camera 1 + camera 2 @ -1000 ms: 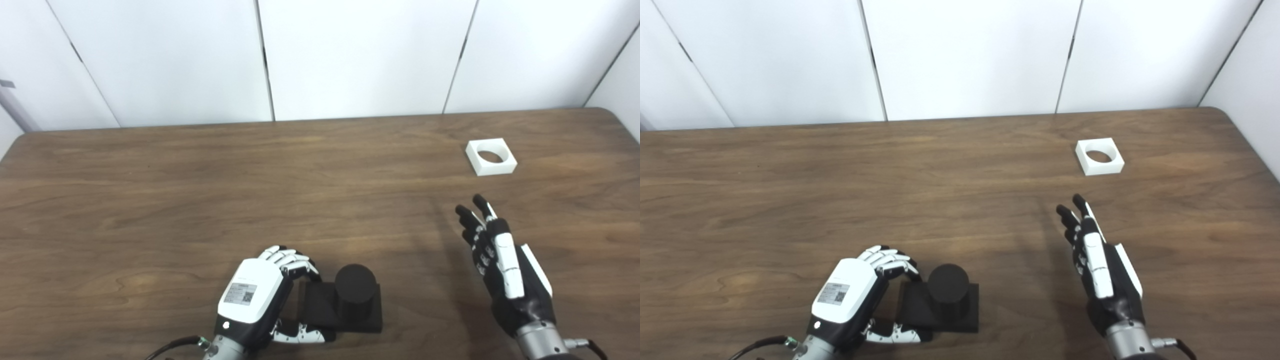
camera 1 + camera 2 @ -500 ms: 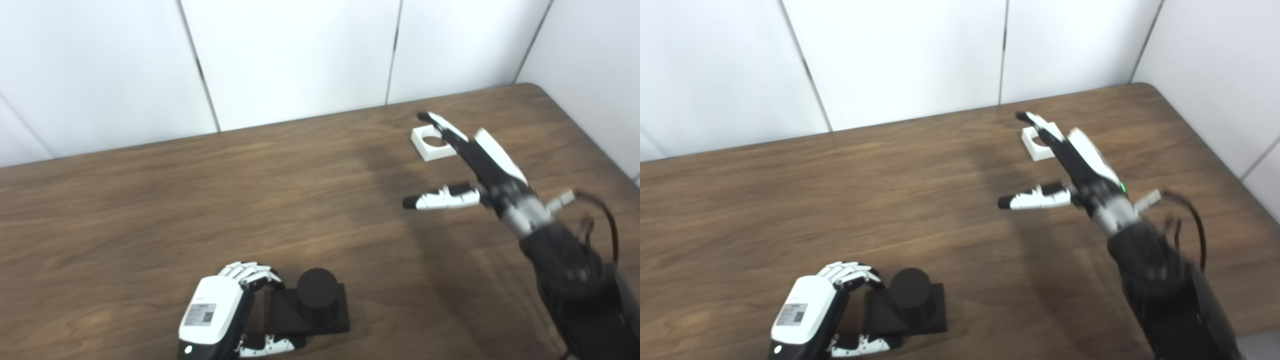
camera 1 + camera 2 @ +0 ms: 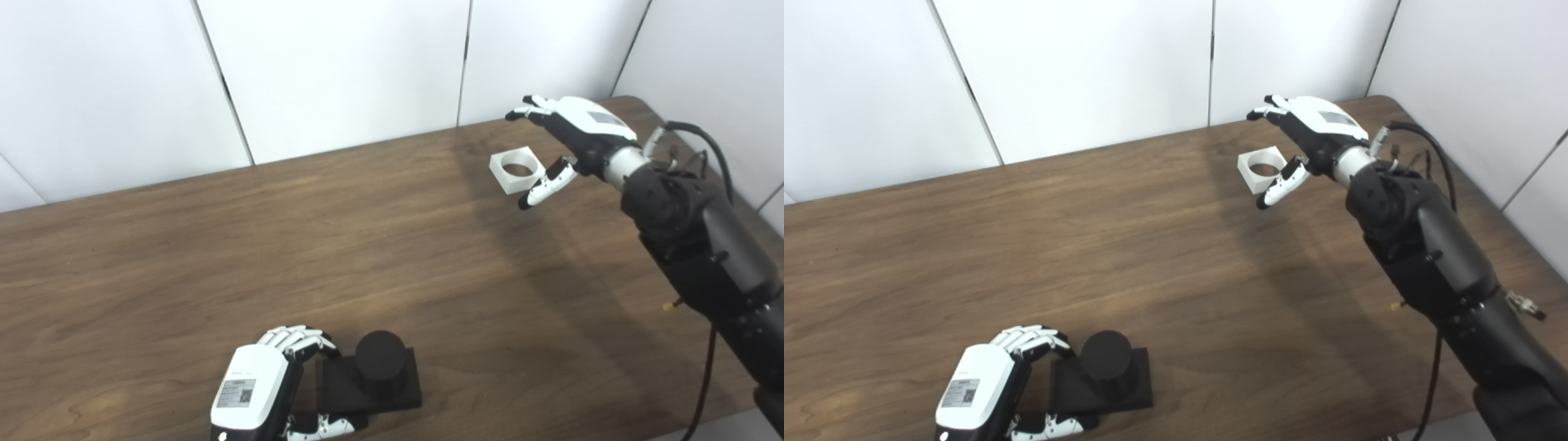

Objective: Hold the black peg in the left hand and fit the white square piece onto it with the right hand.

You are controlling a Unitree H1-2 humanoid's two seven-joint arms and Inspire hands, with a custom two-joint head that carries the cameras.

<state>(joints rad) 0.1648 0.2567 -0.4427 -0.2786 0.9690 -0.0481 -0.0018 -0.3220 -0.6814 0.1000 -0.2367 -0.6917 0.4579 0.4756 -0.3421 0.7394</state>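
Hovering spread above the white square piece (image 3: 517, 169) on the far counter (image 3: 306, 233), the right hand (image 3: 566, 138) holds nothing. The left hand (image 3: 269, 383) grips the black peg (image 3: 378, 367) base. A shallow pinch could let the piece slip.

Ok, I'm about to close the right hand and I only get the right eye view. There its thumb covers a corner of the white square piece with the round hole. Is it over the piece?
Observer: I cannot tell. In the left eye view the white square piece doesn't show its whole outline either, and the open right hand's thumb covers a bit of that corner too.
Operator: And the thumb tip? For me it seems to meet the near corner.
Observer: In the left eye view the tip hangs over the bare brown wooden table, off to the right of the near corner. I cannot judge its height above the table.
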